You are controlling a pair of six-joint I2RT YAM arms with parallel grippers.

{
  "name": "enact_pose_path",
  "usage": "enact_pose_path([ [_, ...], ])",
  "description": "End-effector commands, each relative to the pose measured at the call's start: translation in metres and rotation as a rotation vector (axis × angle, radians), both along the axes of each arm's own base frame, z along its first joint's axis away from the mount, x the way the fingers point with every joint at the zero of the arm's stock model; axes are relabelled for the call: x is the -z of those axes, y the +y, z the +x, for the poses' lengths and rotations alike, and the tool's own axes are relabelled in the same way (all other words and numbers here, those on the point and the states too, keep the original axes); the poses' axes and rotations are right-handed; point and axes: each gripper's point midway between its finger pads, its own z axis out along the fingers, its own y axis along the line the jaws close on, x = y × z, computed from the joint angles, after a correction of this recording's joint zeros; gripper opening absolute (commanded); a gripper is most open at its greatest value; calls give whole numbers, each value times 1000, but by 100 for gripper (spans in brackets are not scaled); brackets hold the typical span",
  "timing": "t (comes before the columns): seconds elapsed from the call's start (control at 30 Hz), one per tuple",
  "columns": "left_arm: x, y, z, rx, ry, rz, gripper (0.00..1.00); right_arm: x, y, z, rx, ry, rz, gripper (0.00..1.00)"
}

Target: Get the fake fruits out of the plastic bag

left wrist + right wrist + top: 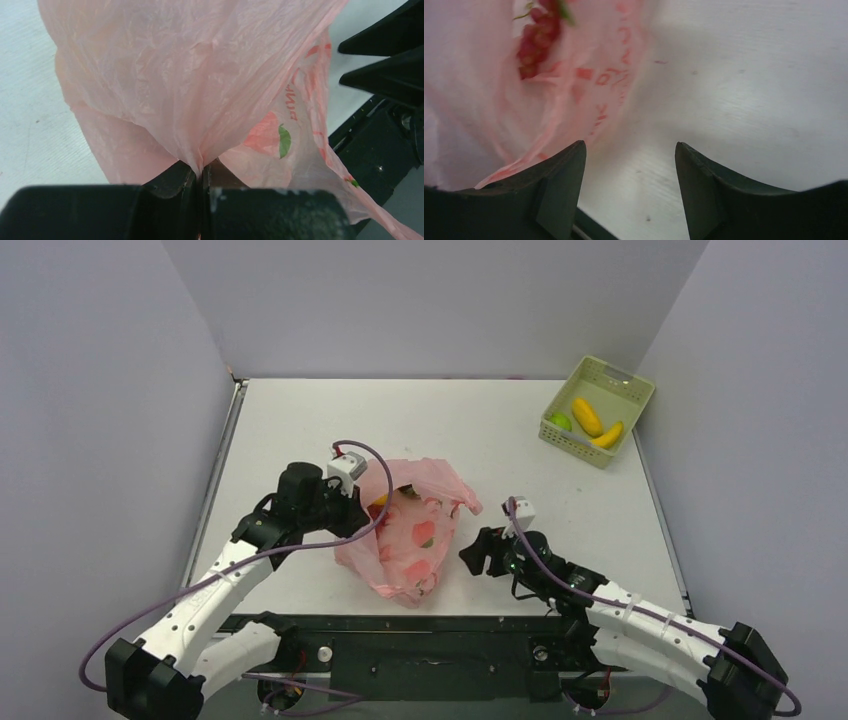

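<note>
Our left arm [225, 575] reaches from the near left toward the middle, elbow bent, and our left gripper [201, 172] is pinched tight on a fold of the plastic bag [200, 75]. Our right arm [620, 610] stretches low from the near right, and our right gripper [629, 150] points left with its jaws parted around nothing.

Top camera high, facing down; wrist cameras close; all share bag [410, 540].

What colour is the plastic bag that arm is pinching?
The plastic bag is translucent pale pink, printed with red fruit pictures and lettering; clearest in the left wrist view.
</note>
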Motion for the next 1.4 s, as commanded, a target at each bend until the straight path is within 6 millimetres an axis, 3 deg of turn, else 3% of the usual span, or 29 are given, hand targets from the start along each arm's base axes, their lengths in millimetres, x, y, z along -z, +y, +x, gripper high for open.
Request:
enact_pose_path([
  [0.0,-24,-20,-7,85,-122,-34,0,-63,62,-22,-153,-176,244,62],
  [0.13,-23,-29,-17,123,-132,-24,0,-85,92,-45,-257,-257,212,60],
  [0.2,-24,-29,-16,117,-133,-16,0,-90,103,-47,-267,-280,154,58],
  [0.37,-25,-27,-16,109,-141,-12,0,-93,122,-26,-186,-290,64,44],
  [0.47,-24,-27,-15,106,-143,-8,0,-97,126,-8,-84,-303,64,41],
  [0.93,-29,-30,-19,128,-154,-20,0,-64,204,33,-28,-283,56,45],
  [1.13,-31,-33,-22,144,-153,-30,0,-42,221,56,-32,-241,52,45],
  [1.37,-31,-34,-23,149,-153,-33,0,-18,241,56,-137,-205,49,48],
])
